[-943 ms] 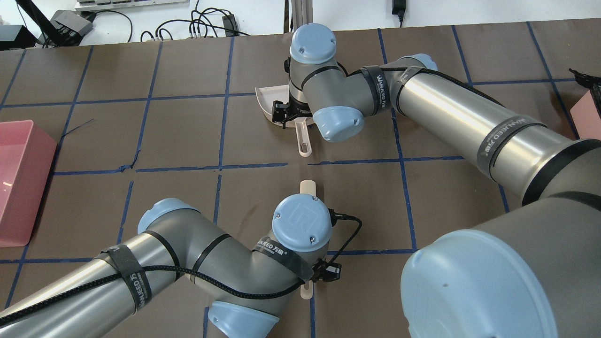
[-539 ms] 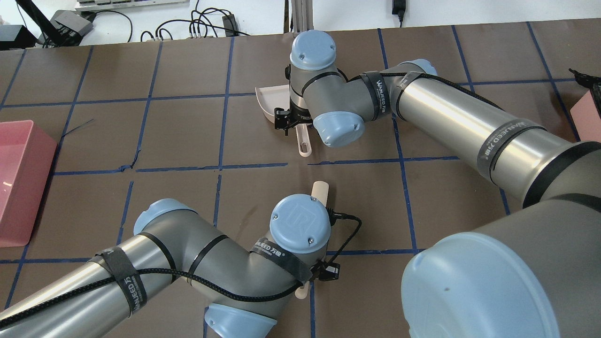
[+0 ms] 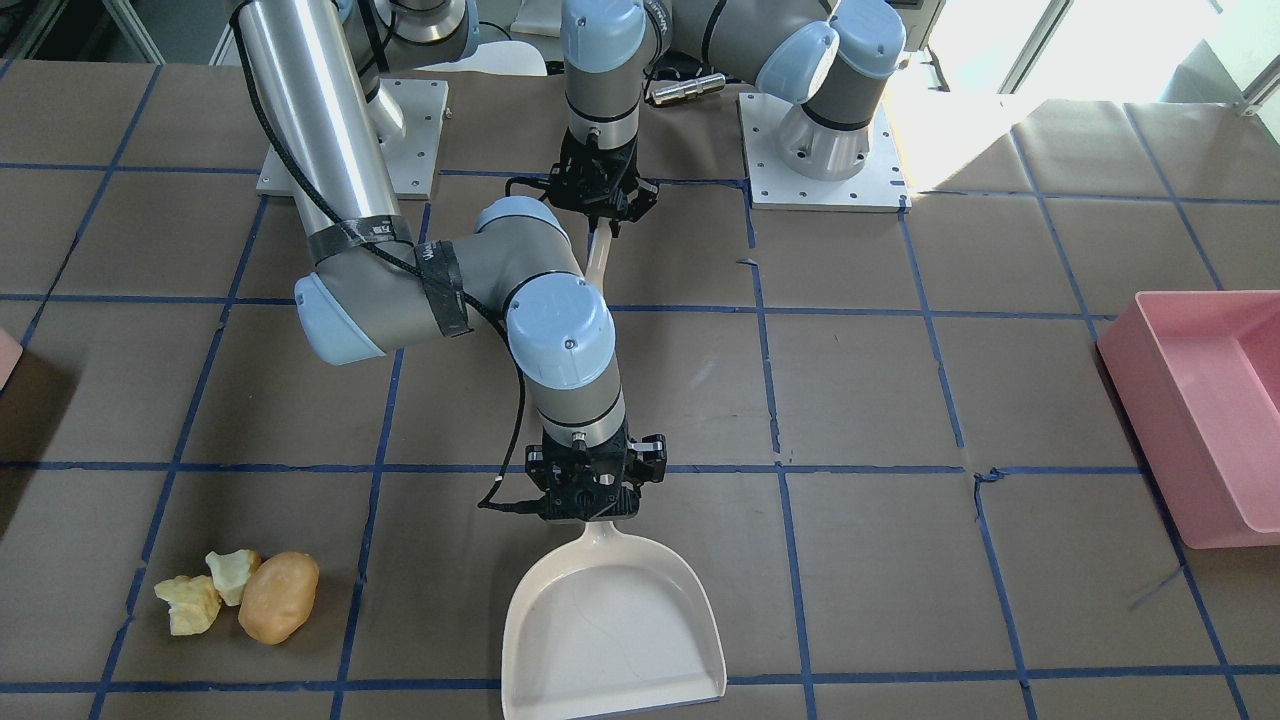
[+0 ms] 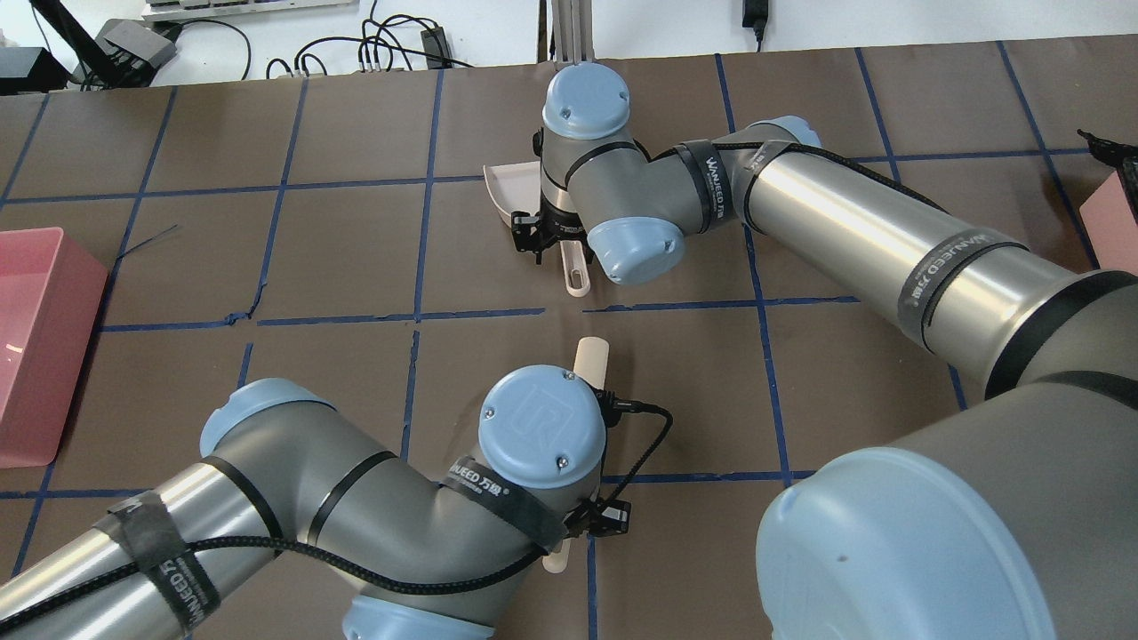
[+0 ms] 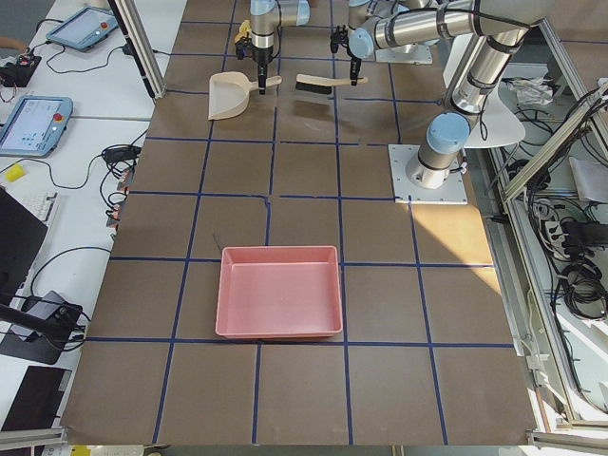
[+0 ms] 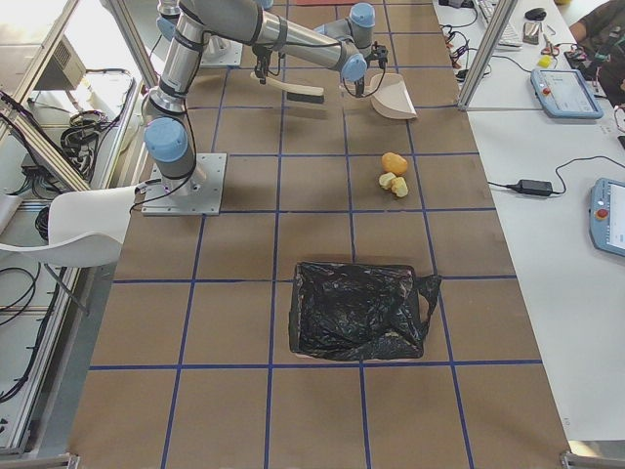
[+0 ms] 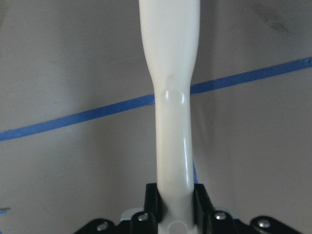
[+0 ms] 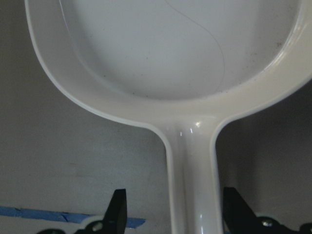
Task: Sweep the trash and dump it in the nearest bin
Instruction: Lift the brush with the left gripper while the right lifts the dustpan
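Brown table (image 3: pixel 880 400) suggests an early stage: left gripper (image 7: pixel 175 195) clenches the brush handle (image 7: pixel 170 73), right gripper (image 8: pixel 178 204) has its jaws released astride the dustpan handle (image 8: pixel 190 161), trash (image 3: pixel 240 595) unswept well outside both.

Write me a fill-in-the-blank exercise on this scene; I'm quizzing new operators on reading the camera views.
The left hand is shut on the handle of the ____. The right hand is ____ around the dustpan's handle. ____ pieces of trash lie close together, none in the dustpan. The bin is lined with a ____ bag.
Missing words: brush; open; three; black.
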